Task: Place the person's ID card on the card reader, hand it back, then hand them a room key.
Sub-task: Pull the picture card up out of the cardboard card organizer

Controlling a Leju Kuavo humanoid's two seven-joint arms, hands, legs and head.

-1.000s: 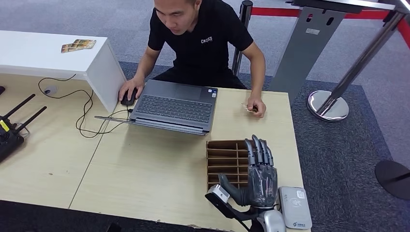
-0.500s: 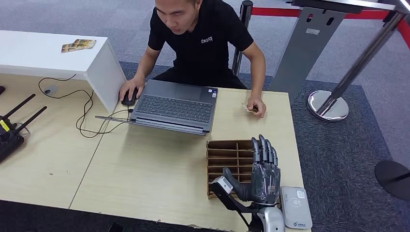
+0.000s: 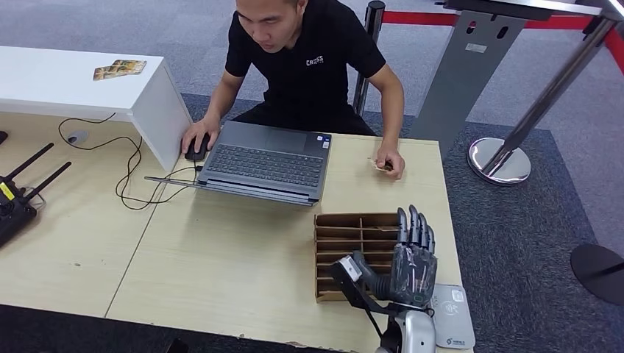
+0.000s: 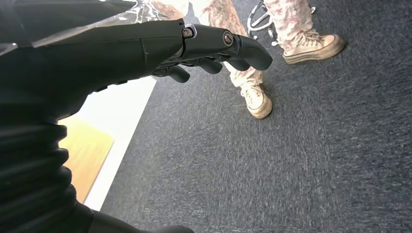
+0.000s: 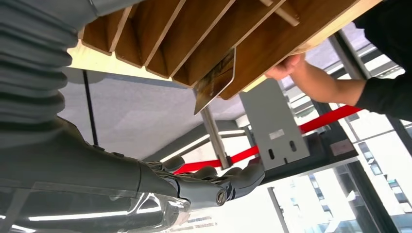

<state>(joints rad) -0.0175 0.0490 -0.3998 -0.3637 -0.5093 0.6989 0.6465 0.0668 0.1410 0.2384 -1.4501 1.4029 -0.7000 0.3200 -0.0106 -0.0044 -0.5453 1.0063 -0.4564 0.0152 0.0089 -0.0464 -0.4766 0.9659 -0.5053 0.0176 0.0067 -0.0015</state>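
My right hand [image 3: 408, 265] hovers over the right end of a brown slotted card holder [image 3: 346, 243], fingers straight and apart, holding nothing. In the right wrist view a room key card [image 5: 216, 80] sticks out of one slot of the holder [image 5: 194, 34], with my fingers [image 5: 214, 189] a short way off it. A white card reader [image 3: 452, 316] lies at the table's near right corner, beside my wrist. The seated person's hand [image 3: 390, 163] rests on the table with something small under its fingers. My left hand [image 4: 145, 48] hangs over the carpet, loosely extended and holding nothing.
A grey laptop [image 3: 265, 162] and a mouse [image 3: 195, 151] sit in front of the person. A white raised shelf [image 3: 73, 81] and cables lie at the left, and a black antenna device [image 3: 15, 198] at the left edge. A stanchion base [image 3: 499, 160] stands right of the table.
My right hand has shifted to the right and turned slightly, still at the holder's right end. The person has not moved.
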